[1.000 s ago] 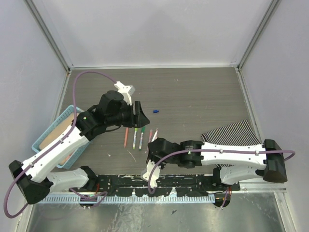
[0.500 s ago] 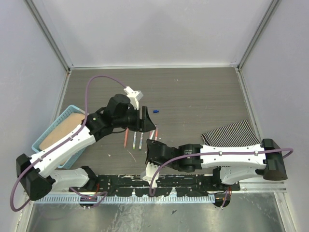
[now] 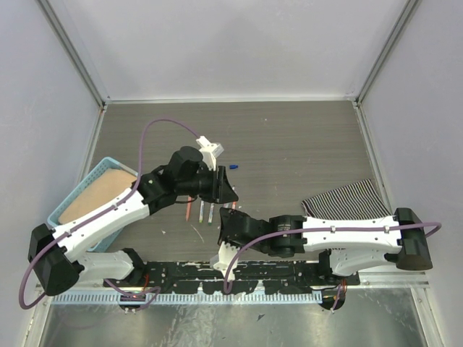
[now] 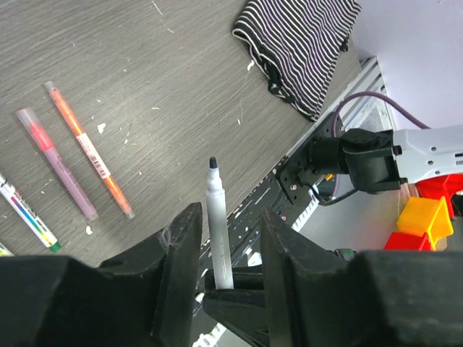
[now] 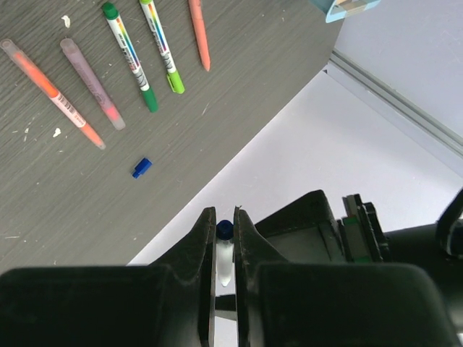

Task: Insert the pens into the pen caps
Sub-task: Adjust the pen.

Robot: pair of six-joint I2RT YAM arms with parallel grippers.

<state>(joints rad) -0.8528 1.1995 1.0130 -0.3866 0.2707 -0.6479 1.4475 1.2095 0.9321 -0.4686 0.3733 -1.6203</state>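
Left wrist view gives me the left gripper (image 4: 231, 215) partly open. Its two black fingers stand either side of a thin white-barrelled marker pen with a dark tip (image 4: 217, 224). The pen is close by one finger with a clear gap to the other, and I cannot tell whether it touches either. On the right wrist view the right gripper (image 5: 225, 215) is pinched fully closed on a white barrel with a dark blue end at its fingertips; I take this to be the same pen. From the top camera the two grippers meet over the near part of the dark grey wood-grain desk (image 3: 289, 144), and the left one hides the held pen there. I count five more pens lying on the desk in a loose row, just beside the grippers. They are one all-orange pen (image 5: 200, 36), two white-barrelled pens with green ends (image 5: 130, 58) and (image 5: 163, 47), one translucent pink-purple pen (image 5: 92, 83), and one clear orange-red pen with a printed label (image 5: 54, 90). I see one loose cap only, a tiny blue plastic cap (image 5: 141, 168), lying on the desk apart from the row. A black-and-white striped cloth (image 3: 343, 199) lies at the right edge of the desk. A light blue plastic basket (image 3: 54, 215) sits at the left edge.
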